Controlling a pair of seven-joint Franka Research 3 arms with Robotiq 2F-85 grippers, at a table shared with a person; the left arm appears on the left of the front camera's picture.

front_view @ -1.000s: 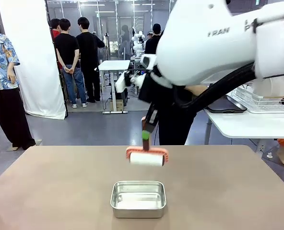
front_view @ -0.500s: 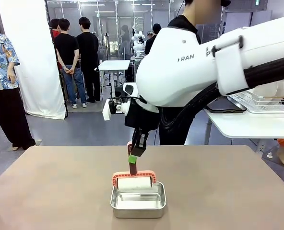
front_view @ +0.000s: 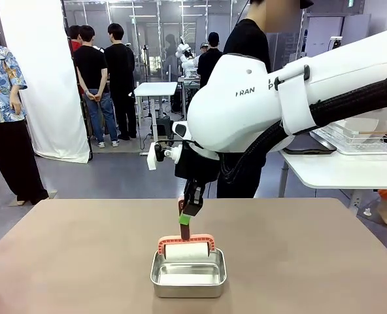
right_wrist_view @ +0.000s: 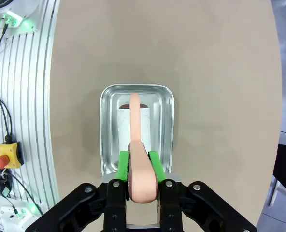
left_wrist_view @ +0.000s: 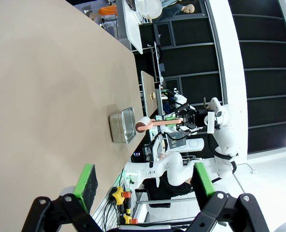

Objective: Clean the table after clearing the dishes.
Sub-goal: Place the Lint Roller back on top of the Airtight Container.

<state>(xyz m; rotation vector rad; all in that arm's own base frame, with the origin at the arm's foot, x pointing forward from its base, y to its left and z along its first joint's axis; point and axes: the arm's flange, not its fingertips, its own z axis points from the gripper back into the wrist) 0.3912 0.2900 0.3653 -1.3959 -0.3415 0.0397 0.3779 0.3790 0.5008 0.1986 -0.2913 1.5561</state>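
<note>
gripping salmon plastic roller (front_view: 186,249) over shiny rectangular pan (front_view: 188,281)

- You've got a shiny rectangular steel pan (front_view: 188,272), a coral-framed white roller (front_view: 186,249) over it.
- Right, a small white table (front_view: 340,171) carries a wire rack (front_view: 357,136).

Front view faces across table (front_view: 63,248); right wrist looks straight down; both share pan (front_view: 188,275).
</note>
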